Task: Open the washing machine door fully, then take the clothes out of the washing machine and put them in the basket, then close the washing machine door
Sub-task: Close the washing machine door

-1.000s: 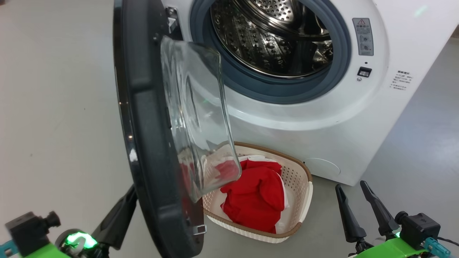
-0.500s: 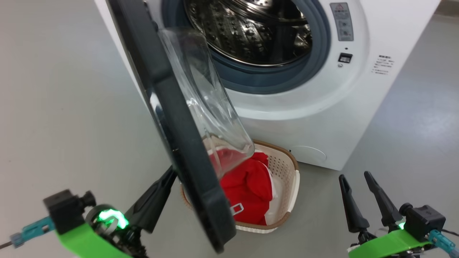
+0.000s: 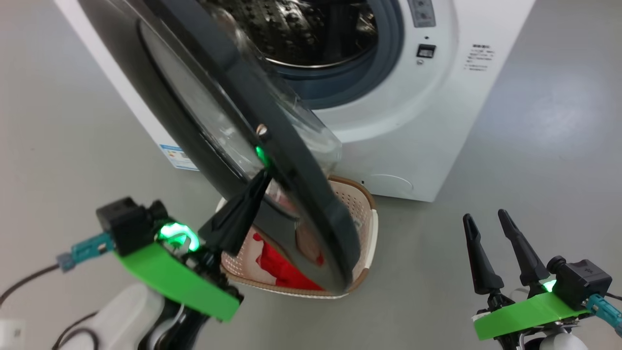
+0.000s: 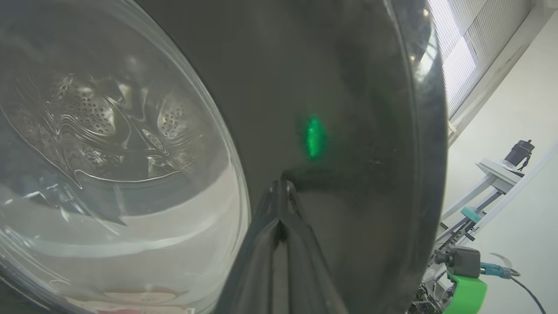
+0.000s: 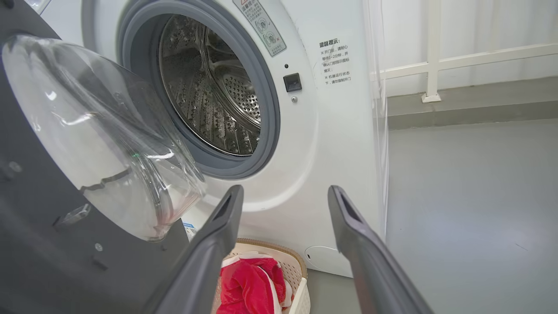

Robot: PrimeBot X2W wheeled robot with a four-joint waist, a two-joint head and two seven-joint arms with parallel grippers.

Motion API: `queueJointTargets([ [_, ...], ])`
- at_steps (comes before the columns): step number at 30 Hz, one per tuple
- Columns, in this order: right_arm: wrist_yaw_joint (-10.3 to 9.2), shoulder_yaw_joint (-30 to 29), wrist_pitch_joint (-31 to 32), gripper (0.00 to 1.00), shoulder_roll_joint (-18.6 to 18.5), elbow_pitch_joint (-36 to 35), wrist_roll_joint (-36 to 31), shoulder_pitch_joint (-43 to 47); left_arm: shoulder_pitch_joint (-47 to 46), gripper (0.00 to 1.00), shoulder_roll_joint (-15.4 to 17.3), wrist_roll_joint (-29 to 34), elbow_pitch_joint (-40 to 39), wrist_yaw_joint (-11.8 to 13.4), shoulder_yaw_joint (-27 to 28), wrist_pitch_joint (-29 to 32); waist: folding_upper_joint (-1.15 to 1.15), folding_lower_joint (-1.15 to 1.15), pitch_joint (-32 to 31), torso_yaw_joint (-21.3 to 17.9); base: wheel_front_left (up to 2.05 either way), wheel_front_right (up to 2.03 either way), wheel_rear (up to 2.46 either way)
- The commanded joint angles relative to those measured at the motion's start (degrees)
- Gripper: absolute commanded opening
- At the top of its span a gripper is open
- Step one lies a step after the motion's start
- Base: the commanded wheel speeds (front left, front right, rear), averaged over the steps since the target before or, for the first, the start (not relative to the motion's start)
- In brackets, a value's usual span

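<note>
Door (image 3: 214, 116) hangs ajar on the washer (image 3: 413, 121) over one basket (image 3: 370, 206) of red clothes (image 3: 277, 265), my left pincer (image 3: 264, 175) closed tight, empty, tip against its black ring (right pincer (image 3: 485, 216) spread wide, empty).

The white washing machine (image 3: 413, 141) before me has its round black door (image 3: 311, 204) half open, above the cream basket (image 3: 371, 233) holding red clothes (image 5: 253, 283).
</note>
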Motion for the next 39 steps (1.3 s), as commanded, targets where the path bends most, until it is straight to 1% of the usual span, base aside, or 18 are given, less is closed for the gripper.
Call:
queueJointTargets([
  [1,0.37,0.9,-0.4,1.0,0.0,-1.7,-0.4,-1.8,-3.8,0.0,0.6,0.5,-0.2,-0.4,1.7,-0.3,0.0,0.0,1.6,-1.8,0.0,0.0,0.0],
  [11,0.37,0.6,-0.4,1.0,0.2,-2.1,-0.4,-4.4,-13.7,0.0,-3.1,0.7,7.8,-0.4,2.6,-0.3,0.0,0.0,5.7,-5.5,0.0,0.0,0.0],
  [19,0.37,0.5,-0.4,1.0,0.3,-2.4,0.0,-6.8,-20.6,0.0,-5.4,3.0,14.4,-0.4,4.2,-0.3,0.0,0.0,8.3,-9.1,0.0,0.0,0.0],
  [27,0.37,1.0,-0.4,1.0,0.3,-2.6,2.2,-7.9,-25.5,0.0,-6.0,4.8,19.2,-0.4,5.5,-0.3,0.0,0.0,9.7,-13.2,0.0,0.0,0.0],
  [31,0.37,1.3,-0.4,1.0,0.3,-2.6,2.9,-8.0,-27.4,0.0,-5.8,6.1,21.1,-0.4,5.9,-0.3,0.0,0.0,9.8,-15.0,0.0,0.0,0.0],
  [39,0.37,1.1,-0.4,1.0,0.4,-2.8,3.5,-7.8,-28.5,0.0,-5.5,6.4,22.8,-0.4,6.8,-0.3,0.0,0.0,9.8,-16.3,0.0,0.0,0.0],
])
